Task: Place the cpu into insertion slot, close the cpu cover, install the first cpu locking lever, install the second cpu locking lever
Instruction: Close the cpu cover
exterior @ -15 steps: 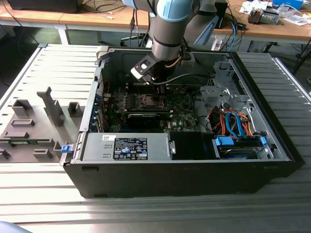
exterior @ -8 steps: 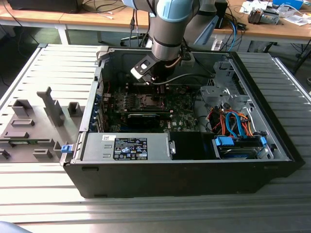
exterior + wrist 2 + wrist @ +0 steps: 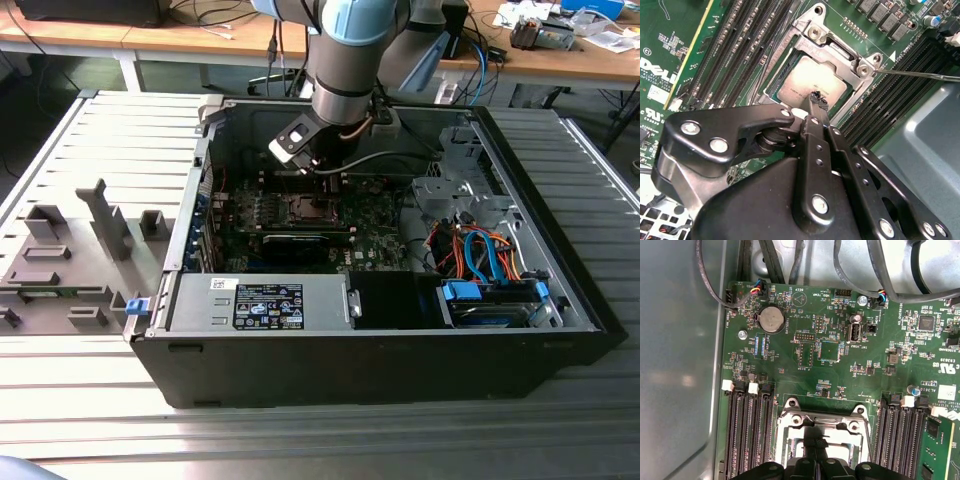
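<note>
Slats of grey metal form the table (image 3: 100, 420), and on it stands an open black computer case (image 3: 350, 370). Seen in the exterior view, the case holds a green circuit board (image 3: 385, 240) across its middle. A labelled power supply (image 3: 260, 300) sits along its lower edge, with a blue drive caddy (image 3: 490, 300) toward the exterior view's right. Orange and blue cables (image 3: 480, 250) are bundled just above the caddy. The arm (image 3: 345, 60) comes down from the upper middle of the frame. Its gripper (image 3: 322, 190) is right over the insertion slot (image 3: 318, 208) at the centre of the board. Grey fixture blocks (image 3: 60, 260) stand on the slats at the exterior view's left, outside the case.

In the second wrist view the fingers are pressed together with nothing between them. Their tips rest on the silver top of the cpu (image 3: 810, 80), which sits inside the slot. The cpu cover (image 3: 837, 52) lies flat around the chip, whose top shows through its window. A thin metal lever (image 3: 920, 75) reaches out from one corner of the cover. Black memory slots (image 3: 740, 50) flank the socket on both sides.

In the first wrist view a coin battery (image 3: 771, 319) sits on the board beyond the socket.
</note>
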{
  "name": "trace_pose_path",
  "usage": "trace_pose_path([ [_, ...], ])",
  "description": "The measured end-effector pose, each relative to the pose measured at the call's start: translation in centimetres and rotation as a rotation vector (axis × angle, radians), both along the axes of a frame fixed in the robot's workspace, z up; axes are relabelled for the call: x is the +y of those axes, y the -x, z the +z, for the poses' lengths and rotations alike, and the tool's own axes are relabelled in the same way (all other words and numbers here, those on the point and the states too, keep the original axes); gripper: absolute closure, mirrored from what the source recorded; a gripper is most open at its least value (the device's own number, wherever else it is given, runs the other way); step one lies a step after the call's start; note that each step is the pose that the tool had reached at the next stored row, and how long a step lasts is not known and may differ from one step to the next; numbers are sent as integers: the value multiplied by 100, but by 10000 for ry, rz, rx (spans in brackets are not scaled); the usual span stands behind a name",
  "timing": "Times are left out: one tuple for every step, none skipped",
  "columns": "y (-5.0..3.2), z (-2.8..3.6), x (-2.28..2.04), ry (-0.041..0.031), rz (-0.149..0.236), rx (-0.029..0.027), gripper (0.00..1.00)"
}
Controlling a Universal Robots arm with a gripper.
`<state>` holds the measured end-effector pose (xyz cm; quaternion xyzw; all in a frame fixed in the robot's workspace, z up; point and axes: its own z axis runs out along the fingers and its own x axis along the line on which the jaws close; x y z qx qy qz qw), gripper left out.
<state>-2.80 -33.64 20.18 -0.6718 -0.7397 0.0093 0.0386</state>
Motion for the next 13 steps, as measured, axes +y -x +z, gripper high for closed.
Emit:
trace_pose_path([
  [1,-3,0,1,0,1,89],
  [1,-5,0,0,0,0,89],
  [2,-5,0,-1,0,-1,89],
  [3,-5,0,0,0,-1,89],
  [5,-6,1,0,-1,-1,89],
  [8,-7,0,-1,-1,-2,89],
  [11,-7,0,-1,0,-1,89],
  [13,-6,0,-1,0,-4,89],
  [13,-3,1,-1,1,-8,89],
  [13,4,1,-5,1,-14,89],
  [13,16,2,-10,0,-21,89],
  [13,32,4,-27,-1,-32,89],
  [13,52,4,-21,-1,-33,89],
])
